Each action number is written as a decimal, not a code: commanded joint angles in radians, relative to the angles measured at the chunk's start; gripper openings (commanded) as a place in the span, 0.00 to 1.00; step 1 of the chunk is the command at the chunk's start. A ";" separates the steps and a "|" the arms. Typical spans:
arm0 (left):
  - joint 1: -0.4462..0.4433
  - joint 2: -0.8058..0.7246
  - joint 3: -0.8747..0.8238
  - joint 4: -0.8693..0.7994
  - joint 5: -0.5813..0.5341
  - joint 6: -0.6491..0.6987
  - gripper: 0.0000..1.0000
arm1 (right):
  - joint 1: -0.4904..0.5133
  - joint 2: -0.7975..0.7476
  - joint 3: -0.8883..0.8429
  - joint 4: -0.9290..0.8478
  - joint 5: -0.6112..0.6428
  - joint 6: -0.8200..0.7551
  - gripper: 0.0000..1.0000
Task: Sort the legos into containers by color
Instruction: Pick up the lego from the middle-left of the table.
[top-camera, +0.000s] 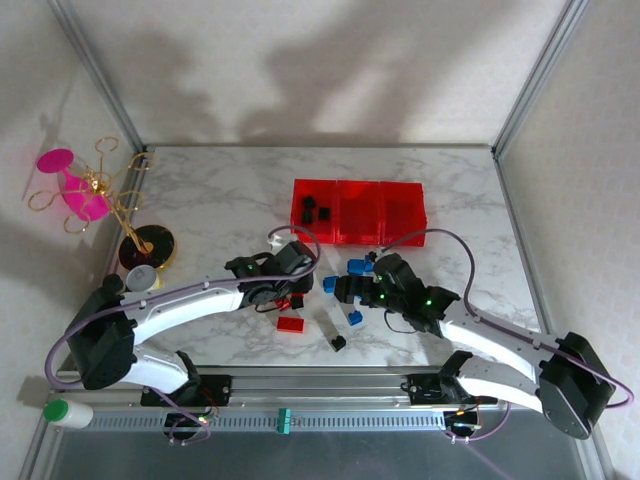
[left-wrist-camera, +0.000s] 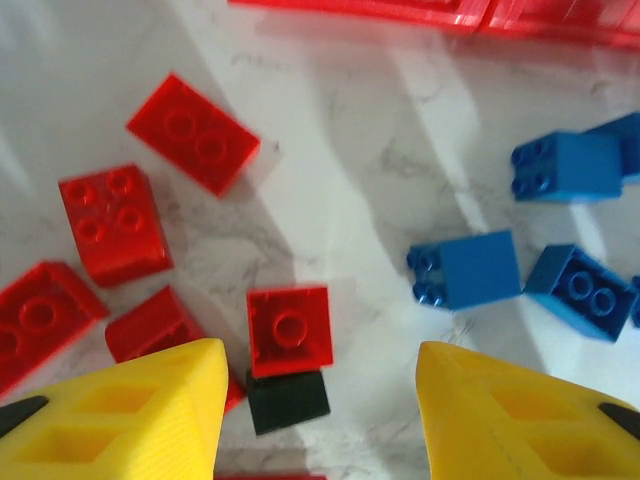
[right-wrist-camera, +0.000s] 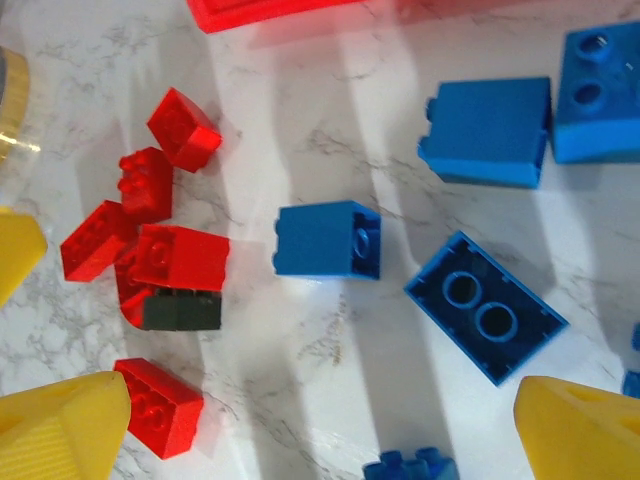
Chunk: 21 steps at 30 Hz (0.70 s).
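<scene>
Right, far left first: the pink goblet (top-camera: 75, 188) stands off the marble desk (top-camera: 220, 190), out of the game, so eyes on the left gripper (left-wrist-camera: 318, 405). It hangs low over the red end of the loose legos (top-camera: 320, 300), yellow fingers (left-wrist-camera: 130, 410) apart and nothing between them. Just ahead of that gap lies a red brick (left-wrist-camera: 290, 328), hollow underside up, with a black brick (left-wrist-camera: 288, 398) touching its near edge, and more red bricks (left-wrist-camera: 115, 222) scattered just to its left. Moving across, the blue bricks (left-wrist-camera: 468, 268) lie on bare marble, some tipped on their sides. The right gripper (right-wrist-camera: 320, 435) hovers above them, jaws spread wide and empty too, with a tipped blue brick (right-wrist-camera: 328, 240) ahead of it and an upturned blue brick (right-wrist-camera: 485, 305) to the right of that. Beyond both arms sit the containers (top-camera: 357, 212), three joined red bins in a row, and the left bin holds a few black pieces (top-camera: 315, 208); I can't make out anything in the other two. So this reads as the picking stage, early on, with most bricks on the desk. Next call, I'd say: the left gripper must drop and close on one brick alone, and since the red and the black touch, it has to line up cleanly before carrying its catch to the matching bin.
</scene>
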<state>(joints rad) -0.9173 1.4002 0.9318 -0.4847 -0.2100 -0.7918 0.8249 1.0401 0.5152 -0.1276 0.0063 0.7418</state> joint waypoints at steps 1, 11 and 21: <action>-0.031 0.002 -0.032 -0.020 -0.023 -0.077 0.53 | 0.008 -0.042 -0.024 -0.011 0.032 0.031 0.99; -0.072 0.124 -0.048 0.037 -0.014 -0.107 0.53 | 0.009 -0.054 -0.040 -0.016 0.060 0.032 0.99; -0.079 0.179 -0.062 0.052 -0.029 -0.127 0.54 | 0.009 -0.043 -0.029 -0.021 0.070 0.018 0.99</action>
<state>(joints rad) -0.9844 1.5654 0.8749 -0.4454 -0.2108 -0.8940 0.8253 1.0012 0.4889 -0.1322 0.0563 0.7631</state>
